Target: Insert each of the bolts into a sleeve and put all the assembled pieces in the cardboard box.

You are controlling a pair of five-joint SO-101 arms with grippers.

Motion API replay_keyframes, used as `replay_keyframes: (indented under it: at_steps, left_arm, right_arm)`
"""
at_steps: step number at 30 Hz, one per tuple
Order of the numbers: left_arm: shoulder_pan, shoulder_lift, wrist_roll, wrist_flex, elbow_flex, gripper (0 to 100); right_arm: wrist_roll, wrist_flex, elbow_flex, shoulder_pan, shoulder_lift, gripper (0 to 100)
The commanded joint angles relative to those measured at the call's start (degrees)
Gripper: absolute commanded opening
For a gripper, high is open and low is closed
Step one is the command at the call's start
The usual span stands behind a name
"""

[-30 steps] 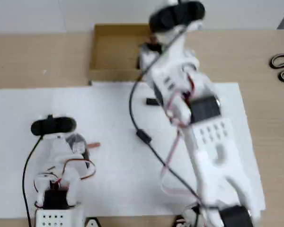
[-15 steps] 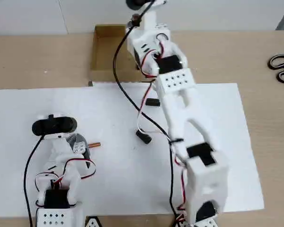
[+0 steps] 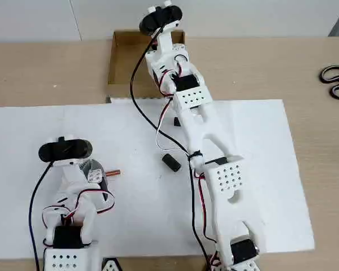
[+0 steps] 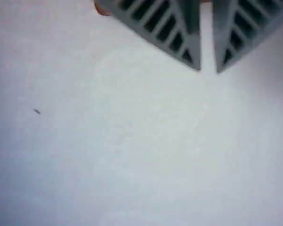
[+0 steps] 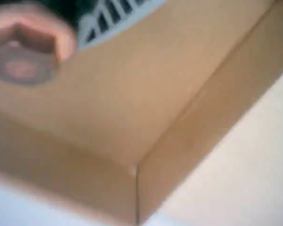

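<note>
High view, right hand (image 3: pixel 159 45) over cardboard box (image 3: pixel 125 63) corner, left hand (image 3: pixel 95 172) empty beside bolt (image 3: pixel 113 172)

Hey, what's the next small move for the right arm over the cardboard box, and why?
Probably open the right claw and drop the copper-coloured piece it seems to hold. Its wrist view looks straight onto the cardboard box floor, and the high view has that arm stretched over the box, so release should land inside.
</note>
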Motion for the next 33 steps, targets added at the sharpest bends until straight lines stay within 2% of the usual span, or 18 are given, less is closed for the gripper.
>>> replay_keyframes:
  at_steps: [1, 3, 9, 17, 23, 29, 33]
  left_arm:
    - [0.09, -0.44, -0.09, -1.32, -0.48, 1]
    - [0.09, -0.44, -0.09, -1.32, -0.48, 1]
    - [0.09, -0.44, -0.09, -1.32, -0.48, 1]
    - [0.09, -0.44, 0.18, -1.23, -0.48, 1]
    - [0.00, -0.44, 0.18, -1.23, -0.40, 1]
    - [-0.26, -0.44, 0.18, -1.14, -0.40, 1]
    - [-0.26, -0.44, 0.18, -1.05, -0.40, 1]
  right_arm:
    - [0.79, 4.62, -7.30, 0.22, -0.04, 18.9]
    - [0.79, 6.29, -8.79, 0.22, 0.31, 21.9]
    - [0.53, 13.32, -16.70, 0.04, 0.40, 22.0]
    - [0.35, 47.96, -37.63, -2.77, 0.57, 22.0]
    - [0.35, 64.84, -42.64, -3.91, -0.48, 22.0]
    - [-3.60, 66.95, -41.93, -5.41, -6.64, 21.9]
    - [-4.84, 67.12, -32.53, -6.81, -11.21, 21.9]
